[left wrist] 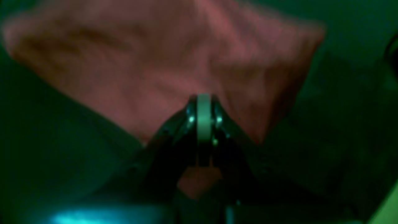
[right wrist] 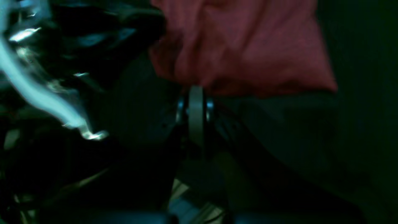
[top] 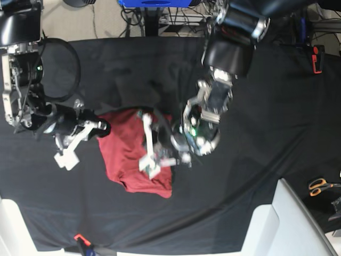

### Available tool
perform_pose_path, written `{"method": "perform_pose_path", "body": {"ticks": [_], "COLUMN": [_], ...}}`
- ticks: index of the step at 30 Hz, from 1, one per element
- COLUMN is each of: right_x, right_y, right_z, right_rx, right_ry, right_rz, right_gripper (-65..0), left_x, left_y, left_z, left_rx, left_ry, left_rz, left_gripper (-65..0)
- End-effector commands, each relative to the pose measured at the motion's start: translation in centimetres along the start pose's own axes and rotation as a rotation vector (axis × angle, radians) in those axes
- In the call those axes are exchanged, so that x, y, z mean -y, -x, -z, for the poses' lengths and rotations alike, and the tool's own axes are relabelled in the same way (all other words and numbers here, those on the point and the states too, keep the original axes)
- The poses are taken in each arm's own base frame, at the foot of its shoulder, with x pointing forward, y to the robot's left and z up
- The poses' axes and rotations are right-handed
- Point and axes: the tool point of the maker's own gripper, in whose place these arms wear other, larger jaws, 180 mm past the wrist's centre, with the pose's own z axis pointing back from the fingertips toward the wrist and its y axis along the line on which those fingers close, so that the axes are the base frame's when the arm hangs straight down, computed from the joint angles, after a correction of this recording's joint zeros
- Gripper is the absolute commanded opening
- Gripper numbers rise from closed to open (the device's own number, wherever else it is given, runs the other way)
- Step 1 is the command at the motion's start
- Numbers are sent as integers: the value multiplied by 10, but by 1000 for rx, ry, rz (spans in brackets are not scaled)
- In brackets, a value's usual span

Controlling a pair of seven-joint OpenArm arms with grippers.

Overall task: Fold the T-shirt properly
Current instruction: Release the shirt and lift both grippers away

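While the T-shirt (top: pixel 133 160) hangs spread out above the black table (top: pixel 256 106), I hold one edge in each claw: left claw (left wrist: pixel 203 102) and right claw (right wrist: pixel 196 93) both clamped on fabric. Folding is mid-step; next I judge an even carry-over and release.

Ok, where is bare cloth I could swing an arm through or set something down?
Free: black table covering between left arm and scissors, and the strip below the T-shirt. Crowded: both gripper ends at the shirt's edges.
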Motion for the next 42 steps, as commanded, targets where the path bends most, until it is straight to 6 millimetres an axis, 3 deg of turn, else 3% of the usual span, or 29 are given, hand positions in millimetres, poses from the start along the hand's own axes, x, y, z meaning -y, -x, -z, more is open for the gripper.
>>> {"method": "perform_pose_path", "body": {"ticks": [1, 5, 9, 13, 15, 19, 23, 27, 31, 36, 42], "right_x": [1, 10, 13, 5, 2, 16, 29, 49, 59, 51, 18], "right_y": [-9, -3, -16, -20, -21, -13, -6, 18, 32, 30, 7], "right_z": [-1, 5, 7, 17, 23, 39, 50, 61, 68, 61, 37], "right_rx": [30, 29, 38, 33, 22, -32, -27, -82, -91, -88, -1], "right_ry": [-13, -22, 24, 39, 37, 58, 60, 66, 63, 61, 74], "right_rz": [-21, -30, -103, -177, -228, -285, -296, -257, -225, -265, -377], "right_gripper": [-635, -635, -635, -635, -635, -636, -636, -636, -636, -636, -636], "left_x": [0, 5, 6, 6, 2, -5, -9, -7, -7, -16, -36], "left_y": [-25, -21, -14, -10, 2, 16, 54, 68, 68, 67, 14], "left_z": [-3, -3, -1, 0, 3, 13, 24, 26, 26, 15, -32], "left_rx": [69, 63, 47, 39, 8, 30, -42, -75, -74, -49, 145], "left_ry": [4, 10, 12, 11, -2, -33, -22, -14, -15, -42, -147], "left_rz": [7, 6, 0, -2, -23, -82, -119, -137, -138, -124, -65], "left_gripper": [-650, -650, -650, -650, -650, -650, -650, -650, -650, -650, -650]}}
